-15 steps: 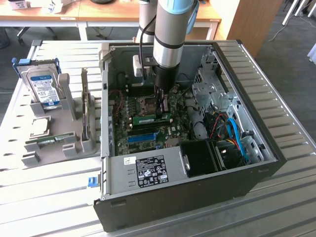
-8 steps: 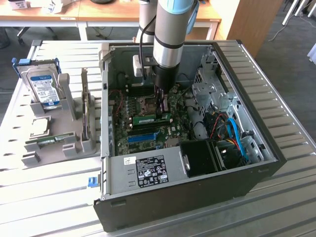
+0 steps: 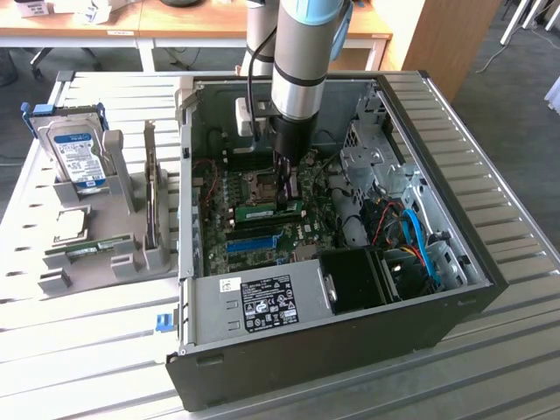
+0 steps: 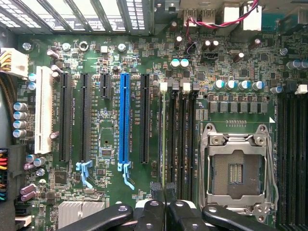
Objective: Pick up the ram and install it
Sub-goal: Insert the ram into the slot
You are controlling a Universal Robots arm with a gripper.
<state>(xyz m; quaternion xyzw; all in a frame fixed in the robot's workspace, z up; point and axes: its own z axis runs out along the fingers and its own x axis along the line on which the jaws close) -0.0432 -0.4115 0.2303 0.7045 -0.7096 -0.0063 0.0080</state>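
Note:
The ram (image 3: 267, 211) is a thin green stick standing on edge in a memory slot of the motherboard (image 3: 254, 232), inside the open computer case. My gripper (image 3: 287, 194) reaches straight down onto it, near the end of the stick on the exterior view's right. In the wrist view the ram (image 4: 160, 139) shows edge-on as a thin line in the slot beside the empty processor socket (image 4: 236, 168). It runs in between the black fingertips of the gripper (image 4: 163, 190), which are shut on it.
The case walls (image 3: 187, 201) and a drive cage (image 3: 372, 157) close in around the arm. Red and blue cables (image 3: 411, 227) lie on the exterior view's right. On the table at the exterior view's left, a grey holder (image 3: 131, 249) carries a hard drive (image 3: 77, 153), a silver processor chip (image 3: 70, 224) and another green stick (image 3: 87, 250).

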